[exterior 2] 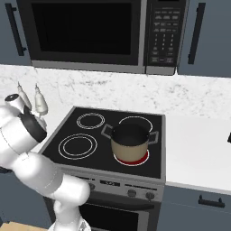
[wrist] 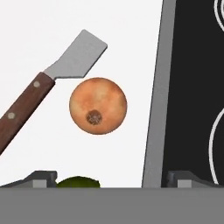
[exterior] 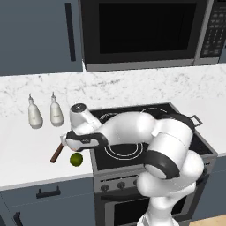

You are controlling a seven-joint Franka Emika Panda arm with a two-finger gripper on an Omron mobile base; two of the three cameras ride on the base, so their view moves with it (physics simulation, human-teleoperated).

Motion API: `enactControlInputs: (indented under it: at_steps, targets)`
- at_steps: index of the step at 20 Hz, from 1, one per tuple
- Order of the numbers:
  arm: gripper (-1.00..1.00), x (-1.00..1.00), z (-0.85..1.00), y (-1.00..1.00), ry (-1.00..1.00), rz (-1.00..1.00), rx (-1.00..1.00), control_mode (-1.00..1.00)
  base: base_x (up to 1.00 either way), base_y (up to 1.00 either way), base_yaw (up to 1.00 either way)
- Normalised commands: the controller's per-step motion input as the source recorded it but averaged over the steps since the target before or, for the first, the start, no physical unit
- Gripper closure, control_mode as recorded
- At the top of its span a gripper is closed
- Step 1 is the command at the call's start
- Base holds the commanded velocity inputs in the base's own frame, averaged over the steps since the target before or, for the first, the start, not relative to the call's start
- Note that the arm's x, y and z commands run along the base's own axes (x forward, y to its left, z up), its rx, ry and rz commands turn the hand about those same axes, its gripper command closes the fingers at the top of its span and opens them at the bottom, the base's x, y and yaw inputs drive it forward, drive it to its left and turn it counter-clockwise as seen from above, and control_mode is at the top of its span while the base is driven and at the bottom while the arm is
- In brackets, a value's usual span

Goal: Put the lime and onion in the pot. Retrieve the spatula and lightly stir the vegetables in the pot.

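Jaws wide open — holding nothing; onion (wrist: 98, 106) between spatula (wrist: 48, 84) and stove edge (wrist: 156, 94), apart from both.

Glossy white arm (exterior: 172, 154), fat rounded segments, dark bands ringing each joint; a white cap tops the wrist, with a dark-trimmed end effector (exterior: 70, 142).

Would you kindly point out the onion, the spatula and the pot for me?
onion (wrist: 98, 105), hand view, middle of the ball.
spatula (wrist: 81, 55), hand view, flat grey blade.
pot (exterior 2: 130, 147), right base view, tan outer wall.
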Motion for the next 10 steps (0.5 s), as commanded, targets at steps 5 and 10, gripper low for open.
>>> enactControlInputs:
  at_steps: [5,10]
  targets:
    - [-1.00,0.31,-0.22,0.09,-0.02,0.00,-0.06,-1.00,0.00,0.00,0.00]
    - [-1.00,0.30,-0.22,0.13,-0.03,0.00,-0.01,-1.00,0.00,0.00,0.00]
